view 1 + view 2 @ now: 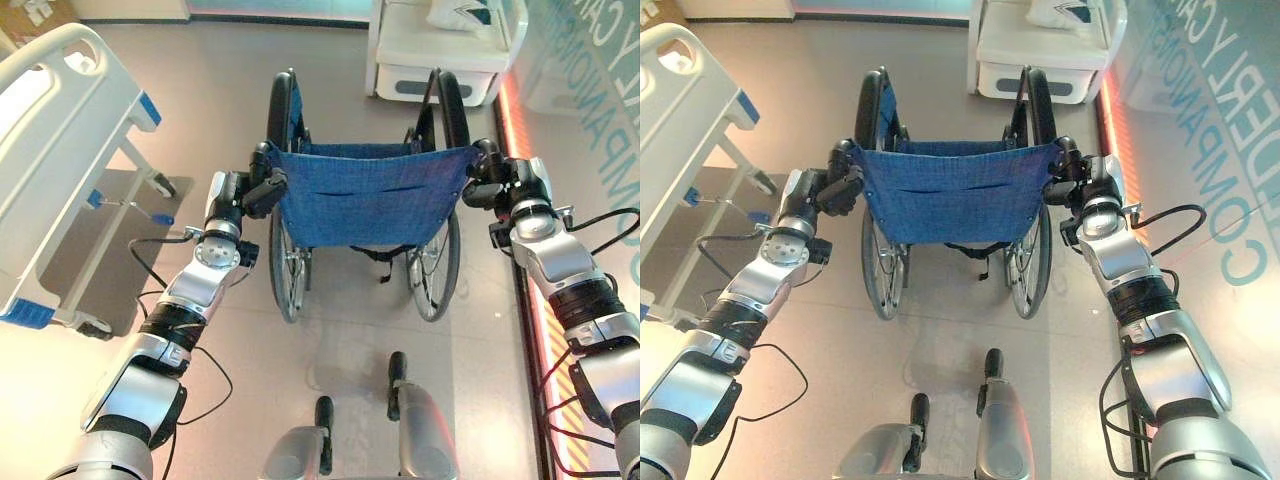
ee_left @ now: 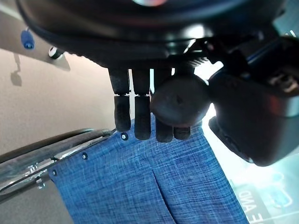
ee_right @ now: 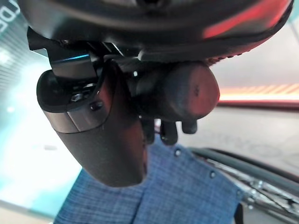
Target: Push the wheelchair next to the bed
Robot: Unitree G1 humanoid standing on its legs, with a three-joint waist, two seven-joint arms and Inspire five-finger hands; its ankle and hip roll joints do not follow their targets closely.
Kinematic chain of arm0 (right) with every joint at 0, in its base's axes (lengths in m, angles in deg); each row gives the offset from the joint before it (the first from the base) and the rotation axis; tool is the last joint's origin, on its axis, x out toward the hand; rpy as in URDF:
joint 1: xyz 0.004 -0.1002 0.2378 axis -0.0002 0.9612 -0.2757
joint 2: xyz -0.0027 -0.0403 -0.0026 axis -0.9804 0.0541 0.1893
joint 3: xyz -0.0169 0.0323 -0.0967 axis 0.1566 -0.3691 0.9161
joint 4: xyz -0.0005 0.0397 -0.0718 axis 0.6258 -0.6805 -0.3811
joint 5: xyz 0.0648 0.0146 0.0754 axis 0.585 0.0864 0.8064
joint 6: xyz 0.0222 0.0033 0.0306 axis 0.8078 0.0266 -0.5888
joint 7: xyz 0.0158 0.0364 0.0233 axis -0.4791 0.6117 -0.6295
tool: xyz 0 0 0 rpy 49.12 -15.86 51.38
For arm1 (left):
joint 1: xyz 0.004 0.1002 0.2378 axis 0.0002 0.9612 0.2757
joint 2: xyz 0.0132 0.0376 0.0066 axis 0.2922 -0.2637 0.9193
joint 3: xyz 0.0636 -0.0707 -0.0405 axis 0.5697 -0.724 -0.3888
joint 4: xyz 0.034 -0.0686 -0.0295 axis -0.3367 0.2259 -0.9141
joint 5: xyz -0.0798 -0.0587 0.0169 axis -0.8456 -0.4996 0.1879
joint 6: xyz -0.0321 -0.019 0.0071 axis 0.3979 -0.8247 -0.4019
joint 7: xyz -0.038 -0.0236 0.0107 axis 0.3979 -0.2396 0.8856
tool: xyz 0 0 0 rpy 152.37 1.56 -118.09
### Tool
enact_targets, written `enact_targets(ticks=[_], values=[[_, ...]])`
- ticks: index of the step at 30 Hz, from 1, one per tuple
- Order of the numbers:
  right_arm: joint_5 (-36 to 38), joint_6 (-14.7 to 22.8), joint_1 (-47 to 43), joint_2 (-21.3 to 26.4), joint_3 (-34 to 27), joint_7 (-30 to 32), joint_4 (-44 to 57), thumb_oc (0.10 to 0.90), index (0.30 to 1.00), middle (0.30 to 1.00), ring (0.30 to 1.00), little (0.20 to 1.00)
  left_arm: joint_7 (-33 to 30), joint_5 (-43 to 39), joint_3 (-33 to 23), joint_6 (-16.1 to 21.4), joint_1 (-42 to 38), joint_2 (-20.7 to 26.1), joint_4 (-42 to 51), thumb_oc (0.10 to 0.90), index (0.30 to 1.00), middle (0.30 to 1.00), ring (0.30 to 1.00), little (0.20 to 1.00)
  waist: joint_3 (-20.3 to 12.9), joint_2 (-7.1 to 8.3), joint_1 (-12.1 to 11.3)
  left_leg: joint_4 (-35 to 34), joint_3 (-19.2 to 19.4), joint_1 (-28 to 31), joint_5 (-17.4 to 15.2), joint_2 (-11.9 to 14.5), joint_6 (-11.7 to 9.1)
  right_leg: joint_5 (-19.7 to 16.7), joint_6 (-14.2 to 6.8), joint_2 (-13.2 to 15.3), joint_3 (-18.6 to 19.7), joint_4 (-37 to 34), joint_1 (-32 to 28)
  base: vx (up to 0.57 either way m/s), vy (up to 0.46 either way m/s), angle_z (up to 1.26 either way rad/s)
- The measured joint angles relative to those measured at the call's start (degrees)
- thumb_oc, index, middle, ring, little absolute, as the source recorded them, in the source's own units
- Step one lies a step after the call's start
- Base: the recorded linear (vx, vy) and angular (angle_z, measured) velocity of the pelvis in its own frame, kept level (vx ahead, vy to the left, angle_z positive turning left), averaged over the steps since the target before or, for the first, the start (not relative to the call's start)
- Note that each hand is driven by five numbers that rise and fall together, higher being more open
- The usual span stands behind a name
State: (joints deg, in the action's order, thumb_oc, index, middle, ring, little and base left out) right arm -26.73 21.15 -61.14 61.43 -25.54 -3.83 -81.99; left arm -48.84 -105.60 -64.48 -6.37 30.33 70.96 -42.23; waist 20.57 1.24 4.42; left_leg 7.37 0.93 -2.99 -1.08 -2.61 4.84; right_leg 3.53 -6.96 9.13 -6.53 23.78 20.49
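A smooth beige floor (image 1: 330, 340) filled the room, with a glowing orange strip along the right edge and a white cabinet (image 1: 440, 50) at the top of the frame.

In the left eye view, the wheelchair (image 1: 365, 195) stood in the centre, its blue fabric back facing the robot and its long axis running straight up the frame, away from the robot. The bed (image 1: 60, 150) lay at the upper left, well apart from the chair, running up and down the frame roughly parallel to it. So the chair had to travel leftward as well as forward. The left robot hand (image 1: 262, 188) was curled round the left push handle, and the right robot hand (image 1: 486, 180) round the right one.

The right eye view showed the same: both arms equally stretched, the left arm on the bed's side.

In the left wrist view, the fingers (image 2: 142, 119) wrapped over the round handle end, above the blue cloth.

In the right wrist view, the handle's rounded end (image 3: 194, 91) sat clasped likewise.

The seat carried nothing that could be seen.
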Motion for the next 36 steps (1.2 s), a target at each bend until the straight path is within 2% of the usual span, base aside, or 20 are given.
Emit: enact_targets(ticks=[1, 2, 3, 5, 6, 7, 9, 12, 14, 16, 17, 20, 23, 25, 27, 28, 29, 32, 33, 36], values=[[0.0, -0.1, -0.2, 0.3, 0.0, -0.2, 0.0, 0.4, 0.3, 0.3, 0.3, 0.3, 0.1, 0.0, 0.0, 0.0, 0.0, -0.2, 0.0, 0.4, 0.3, 0.3, 0.3, 0.3, -0.2, 0.28, 0.0, 0.2, 0.7, 0.0, -0.4, 0.2, -0.9, 0.4, 0.6, -0.4, -0.4, 0.5, -1.1, 0.32, -0.306, 0.44], [-0.2, -0.1, -0.5, 0.5, 0.2, -0.7, -0.4, 0.4, 0.3, 0.3, 0.3, 0.3, 0.1, 0.0, 0.0, -0.1, 0.1, -0.4, -0.1, 0.4, 0.3, 0.3, 0.3, 0.3, -1.0, 1.18, -0.3, 0.3, 1.0, 0.1, -1.1, 0.0, -3.1, -0.1, 4.1, -0.7, -0.5, -3.4, -4.5, 0.34, -0.309, 0.17], [-0.5, -0.1, -1.3, 0.9, 0.7, -1.7, -1.5, 0.4, 0.3, 0.3, 0.3, 0.3, 0.2, 0.1, 0.0, -0.5, 0.1, -1.3, -0.6, 0.4, 0.3, 0.3, 0.3, 0.3, -1.5, -0.38, -1.0, -0.1, 1.1, 0.2, -1.3, 1.9, -4.0, -0.1, 4.4, -1.9, -2.4, -5.3, -5.6, 0.26, -0.231, 0.09], [-0.6, -0.1, -1.8, 1.9, 2.0, -2.7, -2.3, 0.4, 0.3, 0.3, 0.3, 0.3, 0.7, 0.3, 0.7, -0.6, 0.5, -1.5, -0.8, 0.4, 0.3, 0.3, 0.3, 0.3, -2.4, -1.5, -2.2, 0.0, 1.0, 1.0, -1.3, 3.9, -4.6, -0.6, 5.1, -3.2, -5.0, -7.5, -7.1, 0.29, -0.25, 0.09], [-0.6, 0.1, -2.1, 2.1, 2.5, -3.2, -3.1, 0.4, 0.3, 0.3, 0.3, 0.3, 1.1, 0.6, 0.6, -0.6, 0.7, -1.9, -1.2, 0.4, 0.3, 0.3, 0.3, 0.3, -2.7, -1.96, -2.5, -0.4, 1.2, 2.6, -1.6, 5.2, -5.9, 0.9, 7.6, -3.5, -6.8, -6.4, -8.0, 0.32, -0.292, 0.29], [-0.7, 0.0, -2.3, 2.1, 2.7, -3.9, -4.1, 0.4, 0.3, 0.3, 0.3, 0.3, 1.6, 0.7, 0.8, -0.7, 0.6, -2.4, -2.0, 0.4, 0.3, 0.3, 0.3, 0.3, -3.2, -2.24, -2.4, -1.8, 1.2, 3.9, -1.6, 6.1, -7.8, 2.1, 8.3, -3.4, -8.1, -5.3, -8.3, 0.26, -0.234, 0.46], [-1.8, -1.7, -2.1, 2.2, 4.6, -4.6, -5.1, 0.4, 0.3, 0.3, 0.3, 0.3, 2.5, 2.0, 2.5, -0.7, 0.7, -2.4, -3.0, 0.4, 0.3, 0.3, 0.3, 0.3, -5.3, -0.64, -2.7, 3.9, 4.4, 2.7, -2.7, 7.6, -7.2, 4.0, 9.1, -3.2, -9.1, -5.0, -8.3, 0.36, -0.277, 0.37], [-2.0, -2.7, -2.1, 2.2, 6.7, -5.2, -6.7, 0.4, 0.3, 0.3, 0.3, 0.3, 3.9, 4.2, 3.5, -2.1, 0.8, -2.4, -3.4, 0.4, 0.3, 0.3, 0.3, 0.3, -5.4, 0.68, -3.5, 19.3, 3.9, -1.7, -3.3, 9.7, -7.0, 3.5, 9.9, -4.9, -7.7, -6.9, -12.2, 0.33, -0.14, 0.22], [-3.0, -3.2, -2.2, 1.5, 7.6, -5.3, -7.6, 0.4, 0.3, 0.3, 0.3, 0.3, 5.3, 5.3, 4.5, -2.8, 1.1, -1.6, -3.4, 0.4, 0.3, 0.3, 0.3, 0.3, -5.1, 1.49, -4.1, 18.8, 2.0, -3.8, -3.9, 6.4, -7.1, 3.6, 9.6, -6.5, -3.8, -10.2, -15.2, 0.44, -0.026, 0.06], [-6.1, -4.7, -2.9, 0.5, 9.4, -6.1, -9.2, 0.4, 0.3, 0.3, 0.3, 0.3, 7.2, 7.1, 5.3, -3.9, 1.1, -1.3, -3.1, 0.4, 0.3, 0.3, 0.3, 0.3, -5.0, 1.67, -6.6, 8.7, 3.7, -5.4, -3.5, 0.7, -7.2, 0.7, 9.2, -8.1, 1.6, -16.9, -19.9, 0.42, 0.044, -0.37], [-6.7, -5.2, -3.2, 0.9, 9.3, -6.2, -9.4, 0.4, 0.3, 0.3, 0.3, 0.3, 7.6, 7.2, 5.6, -4.0, 1.0, -1.2, -3.1, 0.4, 0.3, 0.3, 0.3, 0.3, -4.9, 1.62, -7.0, 6.6, 4.0, -5.9, -3.3, 0.2, -7.2, 0.3, 8.9, -8.3, 2.3, -18.2, -20.8, 0.5, 0.073, -0.46], [-10.9, -8.2, -4.0, 1.5, 10.1, -7.7, -10.0, 0.4, 0.3, 0.3, 0.3, 0.3, 10.6, 7.2, 6.8, -5.5, 0.7, -0.7, -1.6, 0.4, 0.3, 0.3, 0.3, 0.3, -4.4, -2.57, -10.8, -3.5, 3.4, -9.6, 0.0, -0.4, -11.1, 0.6, 10.1, -12.3, 5.4, -21.6, -25.3, 0.54, 0.125, -0.63], [-13.7, -9.7, -5.2, 2.9, 10.1, -12.9, -10.0, 0.4, 0.3, 0.3, 0.3, 0.3, 14.3, 7.3, 6.6, -7.9, 0.8, 0.8, 1.1, 0.4, 0.3, 0.3, 0.3, 0.3, -4.1, -6.35, -15.3, -4.4, 5.4, -12.3, 1.0, 3.3, -12.2, 3.3, 10.6, -14.0, 5.9, -18.8, -26.6, 0.46, 0.195, -0.94], [-15.0, -9.7, -5.3, 2.7, 10.4, -14.8, -10.0, 0.4, 0.3, 0.3, 0.3, 0.3, 17.2, 7.3, 7.2, -8.4, 0.8, 3.4, 2.1, 0.4, 0.3, 0.3, 0.3, 0.3, -4.2, -6.04, -16.2, 0.5, 6.3, -12.5, 0.9, 3.8, -11.8, 6.1, 10.4, -12.6, 5.9, -16.7, -27.0, 0.45, 0.185, -0.66], [-15.4, -10.3, -5.5, 2.7, 10.6, -16.0, -10.1, 0.4, 0.3, 0.3, 0.3, 0.3, 20.1, 7.2, 7.4, -8.8, 0.7, 4.5, 2.1, 0.4, 0.3, 0.3, 0.3, 0.3, -5.6, -5.66, -15.9, 2.1, 5.5, -9.4, 1.2, 3.6, -11.4, 9.2, 7.8, -10.5, 6.0, -14.2, -27.0, 0.42, 0.191, -0.16], [-15.5, -11.0, -5.8, 2.9, 11.3, -16.4, -10.3, 0.4, 0.3, 0.3, 0.3, 0.3, 21.2, 7.1, 7.3, -9.0, 0.1, 4.6, 2.0, 0.4, 0.3, 0.3, 0.3, 0.3, -6.1, -5.77, -14.8, -0.9, 6.3, -6.5, 5.0, 3.4, -7.0, 11.1, 5.3, -9.6, 5.4, -11.7, -27.1, 0.32, 0.158, 0.09], [-15.4, -11.2, -6.3, 2.6, 11.3, -16.6, -11.0, 0.4, 0.3, 0.3, 0.3, 0.3, 21.6, 7.1, 7.4, -9.0, -0.7, 4.8, 1.6, 0.4, 0.3, 0.3, 0.3, 0.3, -6.0, -4.83, -14.9, -0.8, 5.9, -6.0, 6.0, 2.2, -5.1, 13.0, 4.5, -8.5, 5.9, -10.5, -27.2, 0.39, 0.214, -0.14], [-15.3, -11.6, -7.2, 1.1, 11.2, -17.0, -13.0, 0.4, 0.3, 0.3, 0.3, 0.3, 21.9, 7.0, 7.8, -9.2, -2.8, 5.5, 1.0, 0.4, 0.3, 0.3, 0.3, 0.3, -6.9, -2.35, -16.3, 1.1, 7.4, -5.7, 4.9, 0.4, 1.6, 14.2, 4.1, -5.8, 2.2, -5.7, -26.3, 0.3, 0.184, -0.35], [-15.2, -11.6, -7.6, 1.1, 10.8, -17.0, -13.3, 0.4, 0.3, 0.3, 0.3, 0.3, 21.6, 7.0, 8.0, -9.1, -4.0, 5.2, 0.0, 0.4, 0.3, 0.3, 0.3, 0.3, -6.9, -2.25, -16.0, 1.2, 7.4, -5.5, 4.3, 0.0, 2.4, 13.7, 3.3, -5.0, -0.1, -0.4, -23.9, 0.43, 0.2, -0.05], [-15.1, -11.6, -7.3, 0.9, 9.4, -17.1, -13.5, 0.4, 0.3, 0.3, 0.3, 0.3, 20.3, 7.0, 8.6, -9.0, -5.1, 4.5, -1.1, 0.4, 0.3, 0.3, 0.3, 0.3, -7.0, -2.02, -14.8, 0.2, 7.7, -2.9, 3.2, -1.1, 3.6, 11.6, 0.6, -2.9, -0.7, 8.0, -21.0, 0.32, 0.068, 0.06]])
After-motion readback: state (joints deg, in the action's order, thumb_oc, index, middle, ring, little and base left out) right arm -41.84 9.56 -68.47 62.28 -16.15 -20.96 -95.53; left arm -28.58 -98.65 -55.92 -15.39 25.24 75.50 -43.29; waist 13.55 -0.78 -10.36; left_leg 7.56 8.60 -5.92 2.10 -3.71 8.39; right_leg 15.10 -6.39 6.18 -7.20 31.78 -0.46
